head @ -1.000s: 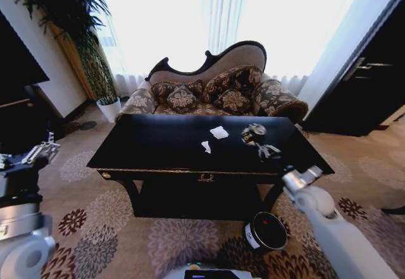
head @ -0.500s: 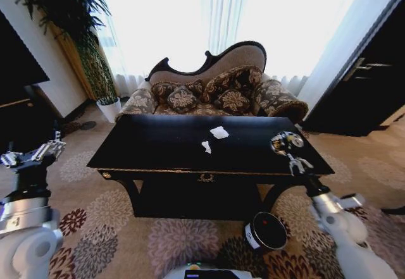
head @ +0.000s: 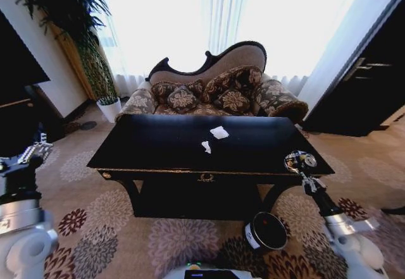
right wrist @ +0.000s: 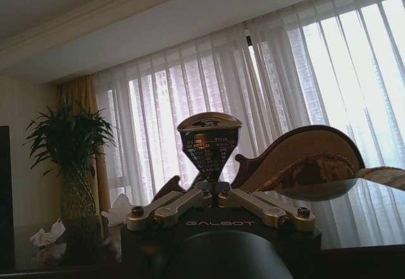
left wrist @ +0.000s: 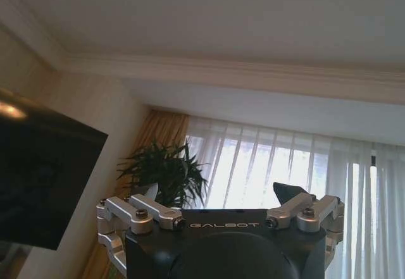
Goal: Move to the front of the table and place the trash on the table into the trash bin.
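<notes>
From the head camera I have the table point(head: 164, 149) squarely in front of me, long side toward the base, with the sofa point(head: 215, 89) behind it against the bright curtained window. My right gripper point(head: 302, 170) is raised just off the table's front right corner, fingers pinched together on the crushed can point(head: 299, 161); in the right wrist view the can point(right wrist: 209, 141) stands up between the closed fingers, dented and wider at the top, held clear of the tabletop. The trash bin point(head: 266, 231) sits on the patterned carpet below, near the table's right front leg and to the left of my right forearm (its white label faces left, toward the space under the table). Two crumpled paper scraps are on the tabletop near the middle: one point(head: 219, 132) farther back, one point(head: 206, 147) a little nearer the front edge, close together but not touching. Both turn up in the right wrist view too, low on the glossy surface near the potted plant. My left gripper point(head: 33, 154) is held up at my left side, well apart from the table, fingers spread wide and empty, pointing up toward the ceiling in its own wrist view point(left wrist: 221, 219)
</notes>
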### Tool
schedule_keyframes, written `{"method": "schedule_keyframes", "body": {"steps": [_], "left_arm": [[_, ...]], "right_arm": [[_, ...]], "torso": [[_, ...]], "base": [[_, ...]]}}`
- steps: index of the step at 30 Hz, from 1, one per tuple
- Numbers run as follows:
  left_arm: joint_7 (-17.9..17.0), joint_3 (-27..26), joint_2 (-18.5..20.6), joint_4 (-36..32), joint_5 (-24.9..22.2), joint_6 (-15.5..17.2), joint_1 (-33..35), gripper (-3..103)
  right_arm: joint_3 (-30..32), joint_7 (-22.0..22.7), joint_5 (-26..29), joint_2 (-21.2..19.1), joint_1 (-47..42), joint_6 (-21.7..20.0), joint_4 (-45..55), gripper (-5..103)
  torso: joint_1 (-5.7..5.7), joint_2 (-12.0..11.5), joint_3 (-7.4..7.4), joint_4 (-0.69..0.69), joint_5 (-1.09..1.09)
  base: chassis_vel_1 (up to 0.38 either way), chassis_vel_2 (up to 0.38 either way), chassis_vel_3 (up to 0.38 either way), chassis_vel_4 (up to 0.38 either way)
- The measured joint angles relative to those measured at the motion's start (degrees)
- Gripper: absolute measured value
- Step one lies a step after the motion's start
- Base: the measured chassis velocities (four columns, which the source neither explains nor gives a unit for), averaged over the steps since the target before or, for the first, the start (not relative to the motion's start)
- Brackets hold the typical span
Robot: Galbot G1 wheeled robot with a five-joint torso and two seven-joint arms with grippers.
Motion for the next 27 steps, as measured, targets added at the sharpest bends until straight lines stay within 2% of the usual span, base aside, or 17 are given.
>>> {"method": "schedule_keyframes", "body": {"steps": [4,13,18,19,20,21,22,23,24,27], "left_arm": [[-0.1,1.9,0.0,1.0,0.5,0.1,-0.4,100],[-0.3,3.8,1.3,4.3,0.8,0.5,-1.9,100],[-0.4,5.7,0.9,6.0,1.7,0.6,-3.2,100],[-0.5,6.2,0.8,6.3,1.9,0.6,-3.5,100],[-0.5,6.2,0.8,6.3,1.9,0.6,-3.5,100],[-0.5,6.4,0.8,6.5,2.0,0.6,-3.7,100],[-0.5,6.7,0.8,6.7,2.1,0.7,-4.0,100],[-0.6,6.8,0.9,6.8,2.1,0.9,-4.2,100],[-0.6,6.8,0.9,6.8,2.1,0.9,-4.2,100],[-0.9,6.6,1.8,7.1,2.0,1.4,-4.6,100]], "right_arm": [[2.5,0.2,0.6,-0.6,-1.8,0.1,-0.1,0],[7.2,0.2,0.0,-1.8,-4.3,1.3,-1.6,0],[9.5,-5.6,1.6,-3.1,-5.6,2.6,-2.9,0],[10.4,-9.1,2.0,-3.6,-5.8,2.7,-4.0,0],[10.4,-9.1,2.0,-3.6,-5.8,2.7,-4.0,0],[10.9,-11.2,2.1,-3.9,-5.9,2.7,-4.7,0],[11.9,-15.6,2.1,-4.5,-6.1,2.8,-6.8,0],[12.4,-18.1,2.1,-4.7,-6.4,2.9,-8.0,0],[12.4,-18.1,2.1,-4.7,-6.4,2.9,-8.0,0],[12.7,-24.1,1.9,-4.1,-7.4,3.8,-11.0,0]], "torso": [[0.0,0.0,0.0,-0.04,-0.01],[0.0,0.0,0.0,-0.02,-0.01],[0.0,0.0,0.0,-0.03,0.0],[0.0,0.0,0.0,-0.03,0.0],[0.0,0.0,0.0,-0.03,0.0],[0.0,0.0,0.0,-0.03,0.0],[0.0,0.0,0.0,-0.02,-0.01],[0.0,0.0,0.0,-0.02,-0.01],[0.0,0.0,0.0,-0.02,-0.01],[0.0,0.0,0.0,-0.03,0.01]], "base": [[0.0,0.0,0.0,0.0],[0.0,0.0,0.0,0.0],[0.0,0.0,0.0,0.0],[0.0,0.0,0.0,0.0],[0.0,0.0,0.0,0.0],[0.0,0.0,0.0,0.0],[0.0,0.0,0.0,0.0],[0.0,0.0,0.0,0.0],[0.0,0.0,0.0,0.0],[0.0,0.0,0.0,0.0]]}}
